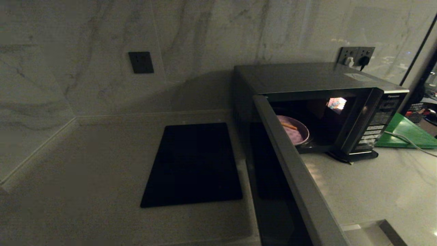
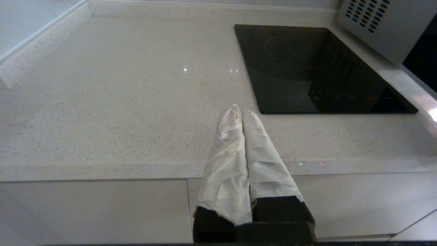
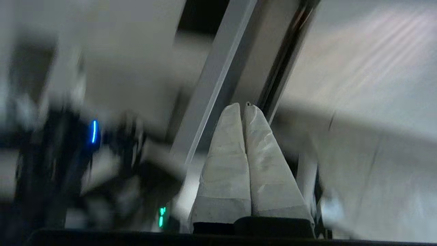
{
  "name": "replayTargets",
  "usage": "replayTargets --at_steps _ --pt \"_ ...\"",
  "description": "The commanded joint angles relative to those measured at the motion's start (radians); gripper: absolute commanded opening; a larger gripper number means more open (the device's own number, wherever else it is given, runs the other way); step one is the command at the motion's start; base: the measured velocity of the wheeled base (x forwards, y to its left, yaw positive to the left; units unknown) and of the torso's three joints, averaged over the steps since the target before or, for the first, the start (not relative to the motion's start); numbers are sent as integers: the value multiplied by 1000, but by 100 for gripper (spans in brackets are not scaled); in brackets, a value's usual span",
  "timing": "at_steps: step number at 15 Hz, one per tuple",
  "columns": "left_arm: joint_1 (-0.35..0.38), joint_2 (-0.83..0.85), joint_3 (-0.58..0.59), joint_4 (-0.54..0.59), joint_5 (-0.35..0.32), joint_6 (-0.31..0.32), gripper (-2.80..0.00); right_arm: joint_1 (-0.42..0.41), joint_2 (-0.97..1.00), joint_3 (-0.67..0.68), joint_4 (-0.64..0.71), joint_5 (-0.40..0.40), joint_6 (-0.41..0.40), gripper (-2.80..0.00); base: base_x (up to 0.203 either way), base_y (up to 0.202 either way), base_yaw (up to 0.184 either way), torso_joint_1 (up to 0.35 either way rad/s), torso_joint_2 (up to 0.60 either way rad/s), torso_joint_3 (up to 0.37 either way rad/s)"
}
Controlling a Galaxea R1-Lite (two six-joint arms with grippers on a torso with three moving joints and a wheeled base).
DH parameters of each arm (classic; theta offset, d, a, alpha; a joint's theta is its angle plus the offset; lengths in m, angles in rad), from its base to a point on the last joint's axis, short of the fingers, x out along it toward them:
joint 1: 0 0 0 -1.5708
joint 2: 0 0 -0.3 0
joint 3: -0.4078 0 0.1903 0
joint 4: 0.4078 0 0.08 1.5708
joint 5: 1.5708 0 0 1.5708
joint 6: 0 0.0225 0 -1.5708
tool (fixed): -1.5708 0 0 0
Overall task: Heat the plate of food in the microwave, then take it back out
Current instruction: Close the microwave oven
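Observation:
The silver-grey microwave stands on the counter at the right with its door swung wide open toward me. Inside sits the pale lavender plate of food, an orange fry lying on it. Neither arm shows in the head view. My left gripper is shut and empty, hovering over the counter's front edge beside the black cooktop. My right gripper is shut with nothing held, its wrapped fingertips near a silver strip of the open door; its surroundings are blurred.
A flat black cooktop panel lies left of the microwave. A green board and a white cable lie at the far right. Wall sockets sit behind the microwave. A corner wall bounds the counter on the left.

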Motion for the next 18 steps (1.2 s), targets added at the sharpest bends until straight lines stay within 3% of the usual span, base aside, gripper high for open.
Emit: replayTargets --at_steps 1,6,11,16,18 --pt "1 2 0 0 1 -1 -280 81 123 -45 60 19 -1 -280 0 0 0 0 0 0" --pt "1 2 0 0 1 -1 -280 199 283 -71 75 8 -68 -280 0 0 0 0 0 0" --pt "1 2 0 0 1 -1 -280 289 344 -73 4 -95 -71 -280 0 0 0 0 0 0" --pt "1 2 0 0 1 -1 -280 306 400 -73 -6 -101 -68 -280 0 0 0 0 0 0" --pt "1 2 0 0 1 -1 -280 306 418 -71 5 -152 -61 -280 0 0 0 0 0 0"
